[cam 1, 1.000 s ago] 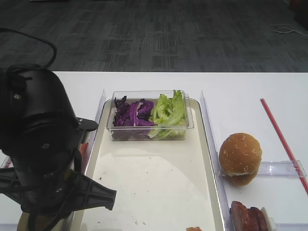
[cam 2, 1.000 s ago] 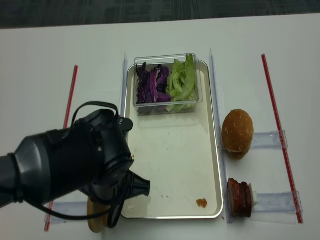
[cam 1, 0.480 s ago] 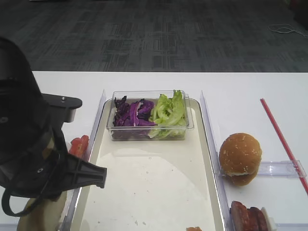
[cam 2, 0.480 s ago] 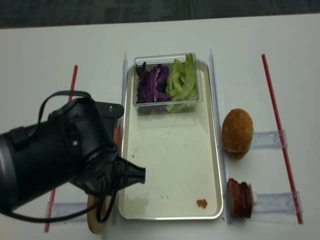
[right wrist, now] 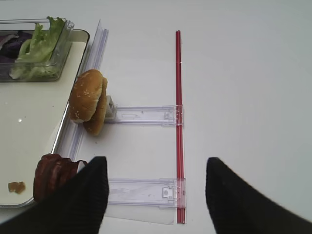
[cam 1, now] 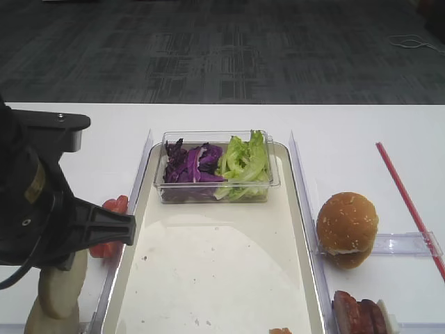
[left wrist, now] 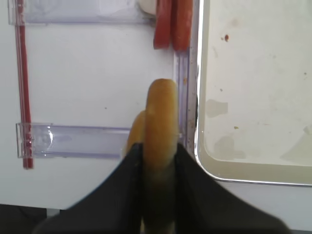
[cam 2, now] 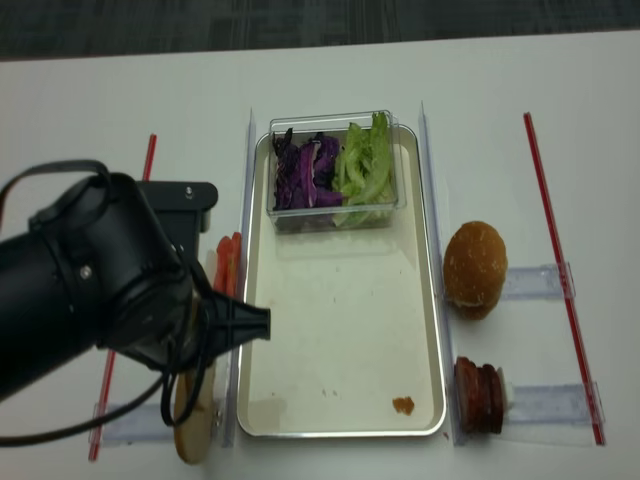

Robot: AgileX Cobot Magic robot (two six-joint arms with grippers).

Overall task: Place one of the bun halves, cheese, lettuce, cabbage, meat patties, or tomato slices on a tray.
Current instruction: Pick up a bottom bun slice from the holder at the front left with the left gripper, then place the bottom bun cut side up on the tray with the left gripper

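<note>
L gripper (left wrist: 158, 161) is clamped on a bun half (left wrist: 161, 112), fingers pinching it edge-on so it stands upright between them. A second half sits just behind it, touching or nearly so; can't tell from the wrist view whether it's pinched too. Bun is held up off the table, just outside the tray (left wrist: 253, 168) rim, beside a clear plastic rail (left wrist: 73, 141). Tomato slices (left wrist: 171, 22) stand farther along the same rim.

R gripper (right wrist: 156, 195) hangs open over bare table on the far side, holding nothing, near the patties (right wrist: 52, 175) and whole bun (right wrist: 87, 100). Lettuce (cam 1: 245, 161) and cabbage (cam 1: 191, 163) sit in a clear box (cam 1: 274, 182) at the tray's far end.

Risks, as I judge them:
- Thin edge grip: bun could twist or slip in the air.
- The other half may drag along if stuck.
- Low carry could catch the raised rim or rail.
- Drop too near the edge and it rolls back off.
</note>
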